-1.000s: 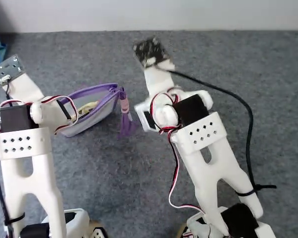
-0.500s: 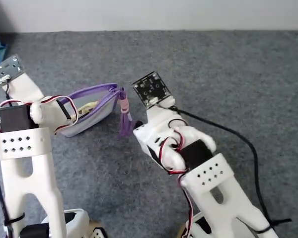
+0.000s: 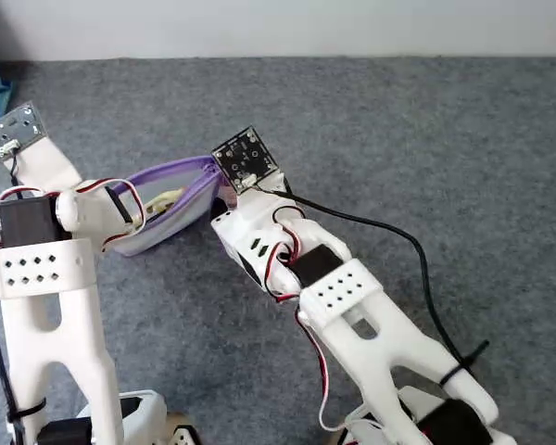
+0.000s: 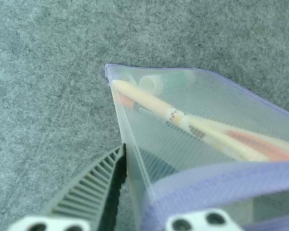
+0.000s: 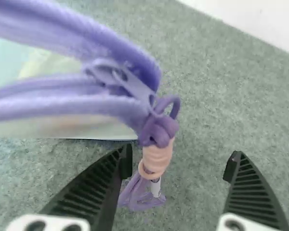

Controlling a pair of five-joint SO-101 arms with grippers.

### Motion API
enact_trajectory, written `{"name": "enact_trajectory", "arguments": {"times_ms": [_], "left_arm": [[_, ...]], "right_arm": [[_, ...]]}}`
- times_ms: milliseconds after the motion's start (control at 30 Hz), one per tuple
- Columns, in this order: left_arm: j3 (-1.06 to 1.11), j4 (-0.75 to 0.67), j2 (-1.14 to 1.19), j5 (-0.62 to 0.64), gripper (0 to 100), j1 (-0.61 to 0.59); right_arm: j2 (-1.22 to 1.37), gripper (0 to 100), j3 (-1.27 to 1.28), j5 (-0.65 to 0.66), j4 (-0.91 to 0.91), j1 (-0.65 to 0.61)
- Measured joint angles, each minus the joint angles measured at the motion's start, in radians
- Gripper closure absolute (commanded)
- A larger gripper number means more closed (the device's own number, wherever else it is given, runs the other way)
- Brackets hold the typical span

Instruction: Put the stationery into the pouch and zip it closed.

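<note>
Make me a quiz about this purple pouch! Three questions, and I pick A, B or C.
1. Where is the tassel?
A) between the jaws of the right end effector
B) lying far off on the carpet
C) on top of an arm

2. What colour is the trim of the pouch?
A) red
B) purple
C) green

3. How is the pouch's top?
A) zipped shut
B) open
C) taped over

Answers:
1 A: the right wrist view shows it hanging between the open jaws.
2 B: the trim is purple in every view.
3 B: the two purple edges gape apart, and the pens lie inside.
</note>
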Motion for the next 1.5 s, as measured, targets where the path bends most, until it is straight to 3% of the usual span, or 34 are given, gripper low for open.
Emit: {"name": "enact_trajectory", "arguments": {"times_ms": [200,300,900,1100,1500], "left_arm": [[0.000,0.000,0.000,0.000,99,0.000],[0.000,0.000,0.000,0.000,99,0.000],[0.000,0.000,0.000,0.000,99,0.000],[0.000,0.000,0.000,0.000,99,0.000],[0.000,0.000,0.000,0.000,99,0.000]], "right_arm": [[0.083,87.9,-0.048,0.000,-0.008,0.005],[0.083,92.0,-0.049,0.000,-0.009,0.023],[-0.021,91.7,-0.049,0.048,0.048,0.034],[-0.021,77.5,-0.049,0.054,0.048,0.034],[-0.021,85.5,-0.049,0.054,0.048,0.034]]}}
